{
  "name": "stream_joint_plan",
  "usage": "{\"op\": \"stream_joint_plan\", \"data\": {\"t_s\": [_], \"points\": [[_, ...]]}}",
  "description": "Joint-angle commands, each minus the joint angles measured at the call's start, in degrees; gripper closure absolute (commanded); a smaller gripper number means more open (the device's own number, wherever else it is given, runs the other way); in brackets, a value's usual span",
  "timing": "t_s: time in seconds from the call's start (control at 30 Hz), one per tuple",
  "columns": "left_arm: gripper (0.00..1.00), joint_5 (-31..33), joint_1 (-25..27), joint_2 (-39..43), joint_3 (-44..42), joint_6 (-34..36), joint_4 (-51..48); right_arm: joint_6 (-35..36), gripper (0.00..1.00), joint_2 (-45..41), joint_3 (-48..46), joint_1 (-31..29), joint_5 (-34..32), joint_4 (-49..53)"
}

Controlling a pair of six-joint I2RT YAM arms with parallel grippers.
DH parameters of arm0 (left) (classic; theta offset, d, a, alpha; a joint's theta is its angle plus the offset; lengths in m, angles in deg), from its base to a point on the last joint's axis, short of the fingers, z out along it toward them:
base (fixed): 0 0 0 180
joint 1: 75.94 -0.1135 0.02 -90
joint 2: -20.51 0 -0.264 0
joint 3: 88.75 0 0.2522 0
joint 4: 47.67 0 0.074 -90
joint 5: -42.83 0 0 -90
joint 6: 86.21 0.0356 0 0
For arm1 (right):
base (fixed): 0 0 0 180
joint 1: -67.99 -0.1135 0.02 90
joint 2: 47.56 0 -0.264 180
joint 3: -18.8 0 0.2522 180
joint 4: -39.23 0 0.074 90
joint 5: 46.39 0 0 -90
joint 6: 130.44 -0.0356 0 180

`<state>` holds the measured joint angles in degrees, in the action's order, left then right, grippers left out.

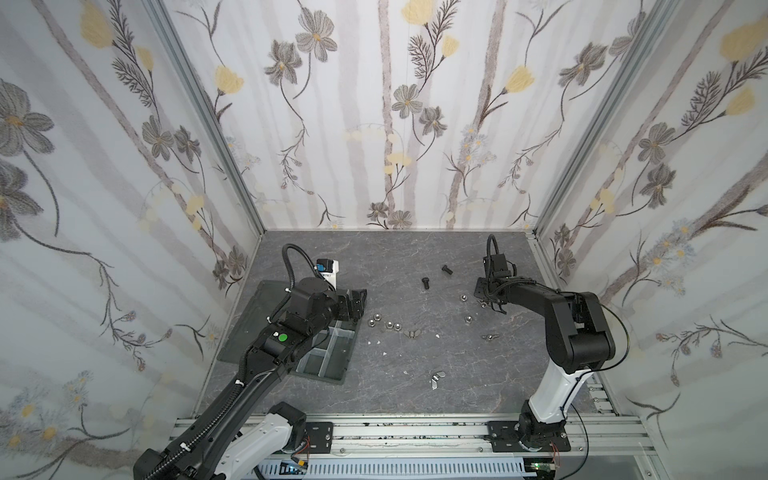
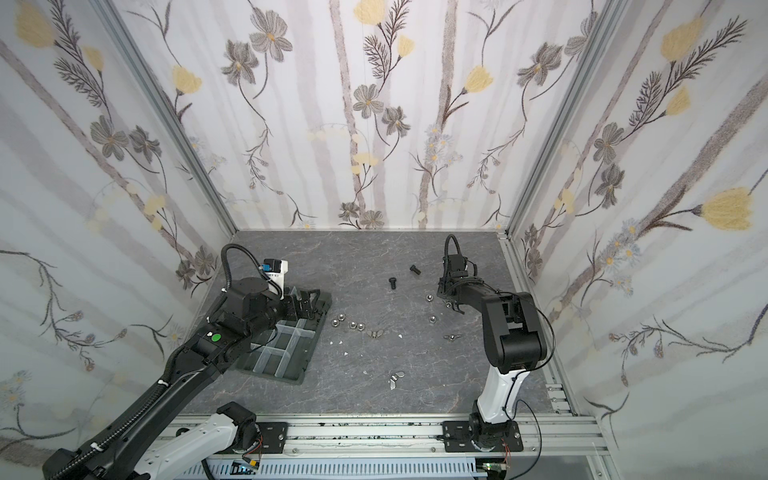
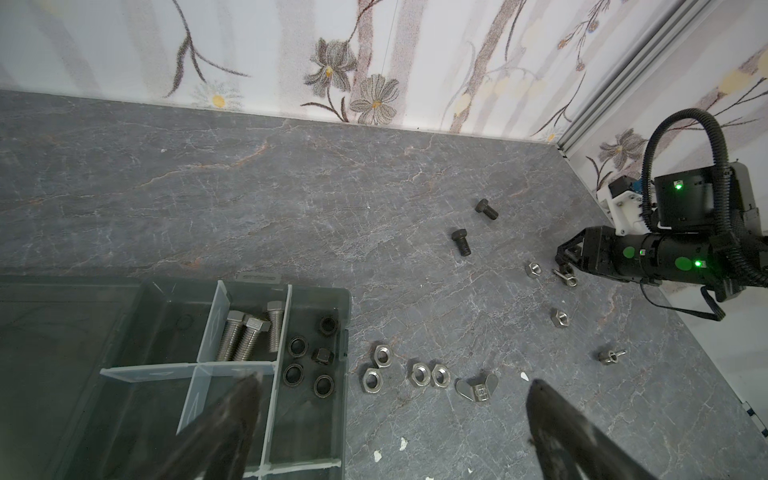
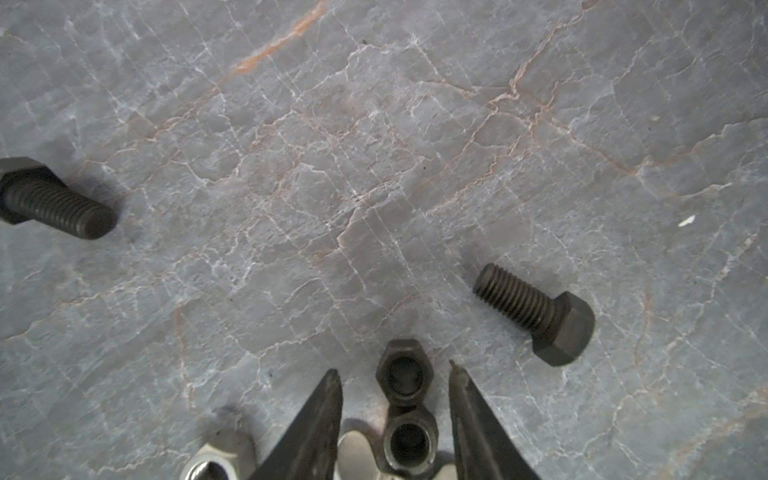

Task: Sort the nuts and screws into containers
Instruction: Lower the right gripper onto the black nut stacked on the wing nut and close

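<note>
Grey marble-look tabletop (image 1: 415, 257); we put the sort under half done. Nearest, a silver wing nut (image 1: 437, 379) loose. Dark grey plastic organiser tray (image 3: 343, 415) holds three silver hex bolts (image 3: 249, 338) and five black hex nuts (image 3: 322, 356) in adjoining compartments; left gripper (image 3: 392, 388) spread wide over its far end. Beyond, right gripper (image 4: 393, 368) half-spread astride two loose black nuts (image 4: 406, 403), not pinching. Farthest, two black hex bolts (image 1: 427, 284) untouched.

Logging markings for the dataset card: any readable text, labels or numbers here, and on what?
"10", probably: stamped on a silver wing nut.
Blurred, unreadable: dark print on the white housing at the left wrist.
Nothing else legible.
</note>
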<state>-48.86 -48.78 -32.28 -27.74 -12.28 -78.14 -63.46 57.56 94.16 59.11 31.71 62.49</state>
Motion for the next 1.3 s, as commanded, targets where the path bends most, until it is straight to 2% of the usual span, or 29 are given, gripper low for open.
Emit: {"op": "stream_joint_plan", "data": {"t_s": [0.0, 0.63, 1.07, 1.27], "points": [[0.0, 0.12, -0.09, 0.27, -0.51, 0.78, 2.29, -0.26, 0.56, 0.62, 0.36, 0.01, 0.01, -0.1], [0.0, 0.11, -0.14, 0.87, -1.36, 0.97, 2.08, 0.2, 0.58, 2.98, 0.51, 0.8, 0.83, -0.6], [0.0, 0.64, -0.3, 1.22, -1.71, 1.2, 2.12, 0.09, 0.73, 3.78, 1.06, 0.89, 1.62, -1.05], [0.0, 0.78, -0.31, 1.45, -1.83, 1.14, 2.18, 0.09, 0.83, 3.38, 1.21, 0.89, 1.62, -1.09]]}}
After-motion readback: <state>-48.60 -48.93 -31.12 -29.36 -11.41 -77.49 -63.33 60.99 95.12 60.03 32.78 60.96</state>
